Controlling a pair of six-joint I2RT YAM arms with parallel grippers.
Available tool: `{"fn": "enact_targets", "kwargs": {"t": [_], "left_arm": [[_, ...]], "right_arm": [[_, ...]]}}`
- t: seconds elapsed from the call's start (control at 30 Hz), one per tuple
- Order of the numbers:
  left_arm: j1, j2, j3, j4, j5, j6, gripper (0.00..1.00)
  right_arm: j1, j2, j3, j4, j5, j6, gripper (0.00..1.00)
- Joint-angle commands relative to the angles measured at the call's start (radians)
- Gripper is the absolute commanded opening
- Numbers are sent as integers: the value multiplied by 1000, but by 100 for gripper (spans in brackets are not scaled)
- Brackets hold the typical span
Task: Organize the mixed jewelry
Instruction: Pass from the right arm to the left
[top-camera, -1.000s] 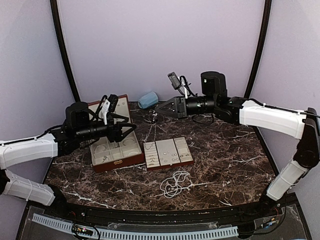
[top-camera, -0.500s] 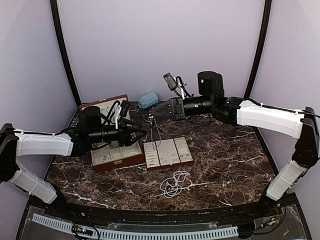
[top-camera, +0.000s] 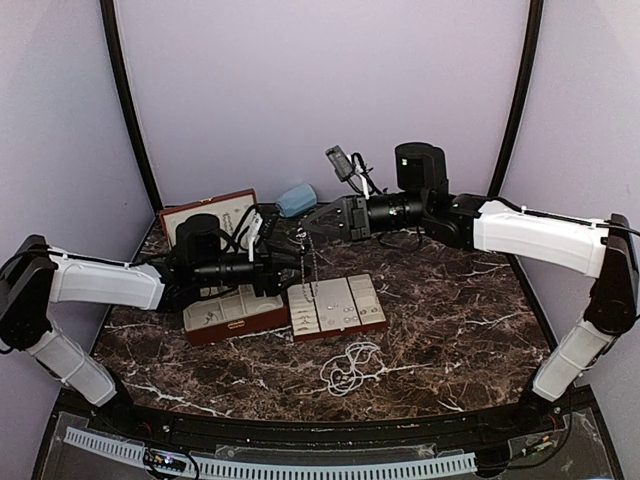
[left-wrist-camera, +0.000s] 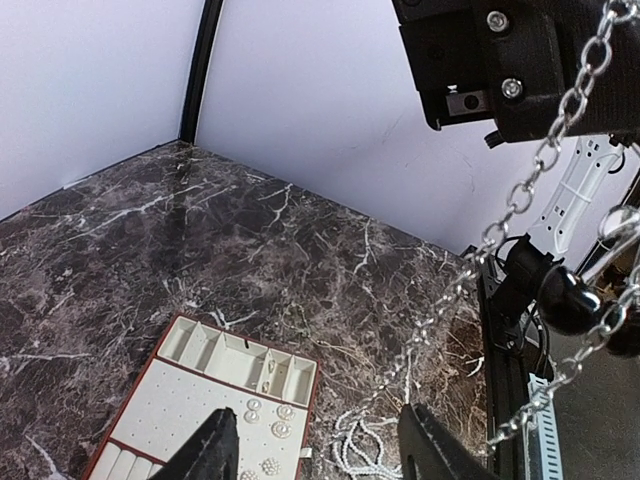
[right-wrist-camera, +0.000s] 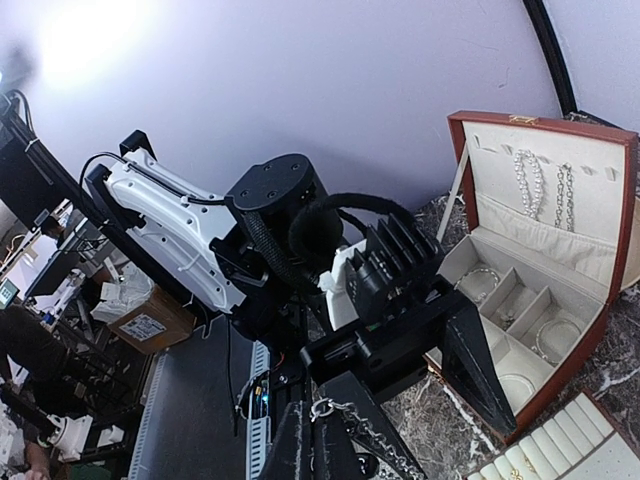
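My right gripper clamps the dangling chain; my left gripper, jaws parted, should next catch its tail.

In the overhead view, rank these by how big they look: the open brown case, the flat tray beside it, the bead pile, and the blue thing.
1. open brown case, partly covered by the left arm
2. flat tray
3. bead pile
4. blue thing, though it sits farther back, so third and fourth are unsure

One case, one tray, more than one chain.
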Motion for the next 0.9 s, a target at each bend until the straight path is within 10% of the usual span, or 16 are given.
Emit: {"fn": "enact_targets", "kwargs": {"t": [0.0,0.87], "left_arm": [[-21,13,35,41,-15,22,57],[-92,106,-37,195,-86,-49,21]], "right_arm": [[14,-34,8,54,-18,6,0],[15,-81,-26,80,12,13,0]]}}
